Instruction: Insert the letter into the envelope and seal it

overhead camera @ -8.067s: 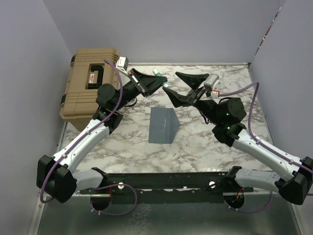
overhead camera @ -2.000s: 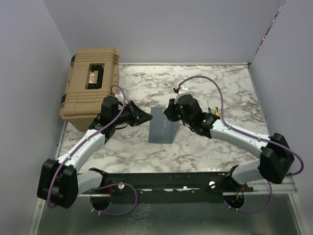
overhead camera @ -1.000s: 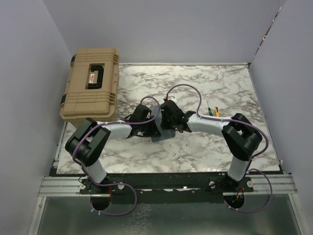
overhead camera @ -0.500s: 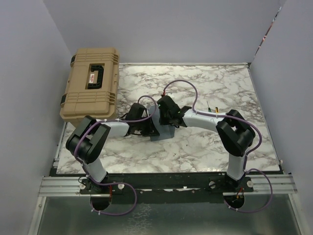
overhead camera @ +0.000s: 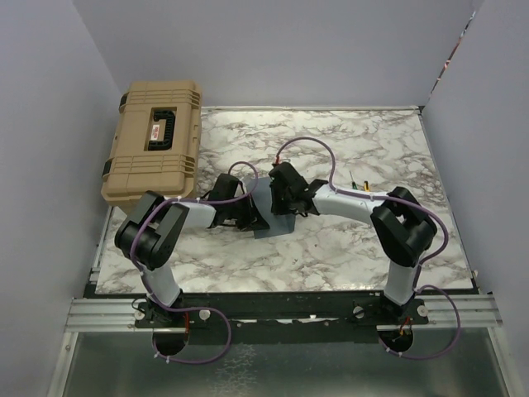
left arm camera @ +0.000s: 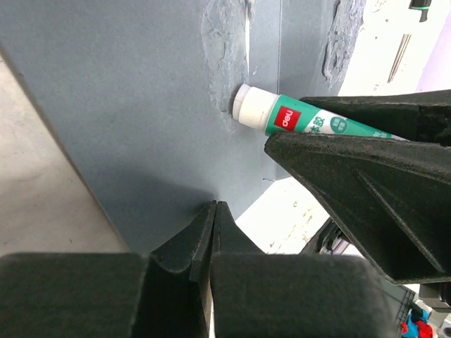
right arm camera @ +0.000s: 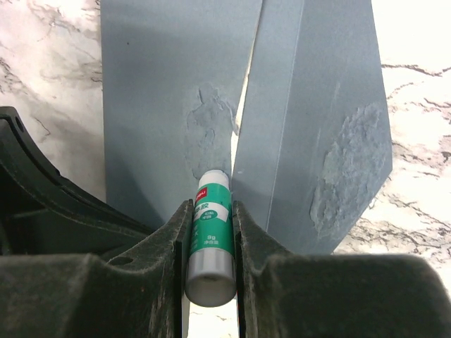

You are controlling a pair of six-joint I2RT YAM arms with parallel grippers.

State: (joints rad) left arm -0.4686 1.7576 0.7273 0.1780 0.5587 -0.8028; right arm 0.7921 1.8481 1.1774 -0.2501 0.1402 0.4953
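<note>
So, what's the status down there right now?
Left gripper shut, tips at edge of the envelope. Right gripper shut on glue stick, its white tip on the envelope. Letter not in view. Nothing blocking.

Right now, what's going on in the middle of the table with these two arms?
The right gripper holds a green and white glue stick, its white end pressed against the slate blue envelope, which lies flat on the marble table. The left gripper is shut, its tips set on the envelope near one edge, apparently pinning it. The flap lies open beside the body, with rough patches on both. The letter is not in view, so whether it is inside cannot be told.
</note>
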